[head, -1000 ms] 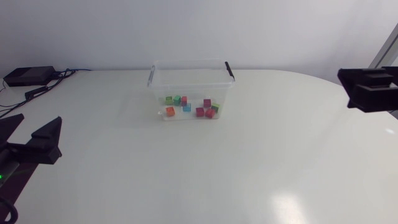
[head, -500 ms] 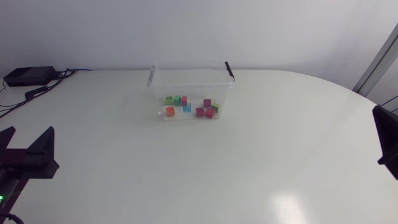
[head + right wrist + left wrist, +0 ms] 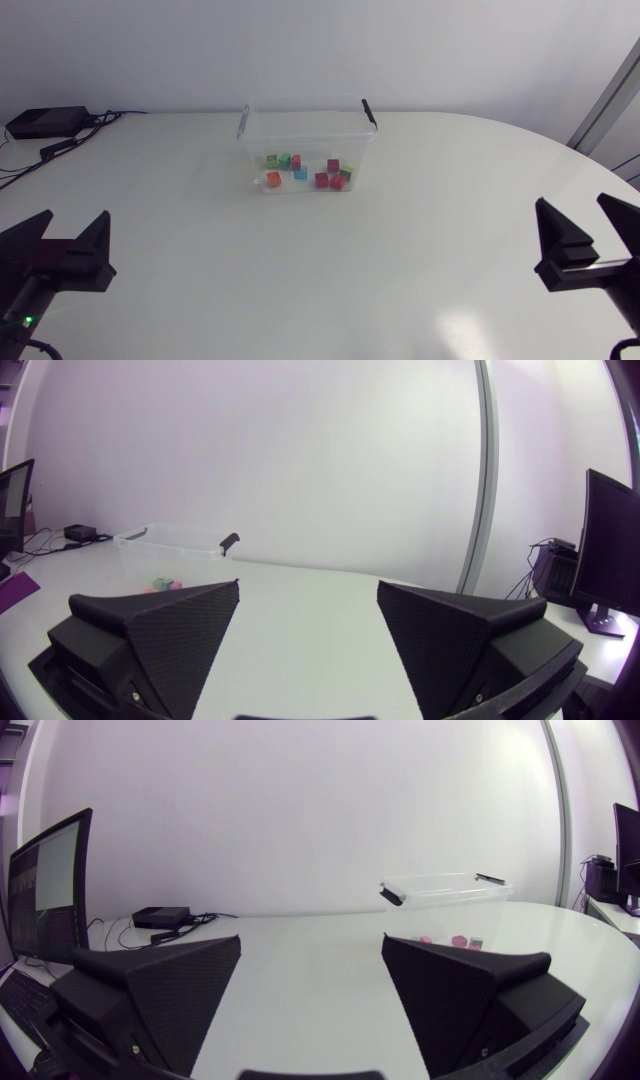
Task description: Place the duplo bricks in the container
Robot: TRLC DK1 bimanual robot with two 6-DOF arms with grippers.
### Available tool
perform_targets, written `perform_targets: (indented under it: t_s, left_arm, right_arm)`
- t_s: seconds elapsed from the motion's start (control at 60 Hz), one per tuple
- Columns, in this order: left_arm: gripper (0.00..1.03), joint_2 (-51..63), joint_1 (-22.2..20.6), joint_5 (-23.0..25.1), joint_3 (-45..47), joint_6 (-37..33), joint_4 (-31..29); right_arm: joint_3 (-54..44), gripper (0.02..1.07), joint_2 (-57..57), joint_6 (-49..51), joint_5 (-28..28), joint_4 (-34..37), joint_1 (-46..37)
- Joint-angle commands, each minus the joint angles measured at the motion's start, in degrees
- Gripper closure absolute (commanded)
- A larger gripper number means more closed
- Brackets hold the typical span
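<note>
A clear plastic container (image 3: 306, 140) with black handle clips stands at the table's far middle. Several duplo bricks (image 3: 305, 172), orange, green, pink, blue and red, lie on its floor. My left gripper (image 3: 62, 243) is open and empty at the near left edge, far from the box. At the near right edge my right gripper (image 3: 585, 237) is open and empty too. In the left wrist view the container (image 3: 448, 904) shows ahead of my left gripper (image 3: 310, 975). In the right wrist view the container (image 3: 170, 550) lies ahead of my right gripper (image 3: 308, 622).
A black box (image 3: 42, 121) with cables (image 3: 70, 142) sits at the far left corner of the white table (image 3: 320, 270).
The right arm has come down from the far right to the near right edge. The left gripper shifted slightly at the near left. The bricks and container stayed put.
</note>
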State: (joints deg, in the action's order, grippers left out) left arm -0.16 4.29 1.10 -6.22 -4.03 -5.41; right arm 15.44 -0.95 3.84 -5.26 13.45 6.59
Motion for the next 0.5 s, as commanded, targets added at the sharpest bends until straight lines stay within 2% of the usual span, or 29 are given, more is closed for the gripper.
perform_targets:
  t_s: [0.0, 0.383, 0.483]
  left_arm:
    - [0.04, -0.21, -0.93, -0.39, 2.07, 1.94, 1.48]
    - [0.04, 0.16, -4.29, -1.1, 6.22, 4.03, 5.41]
    - [0.04, 0.16, -4.29, -1.1, 6.22, 4.03, 5.41]
  right_arm:
    - [-3.29, 0.07, 0.5, -1.52, 0.92, -2.42, -1.24]
    - [-15.44, 0.07, 0.95, -3.84, 5.26, -13.45, -6.59]
    - [-15.44, 0.07, 0.95, -3.84, 5.26, -13.45, -6.59]
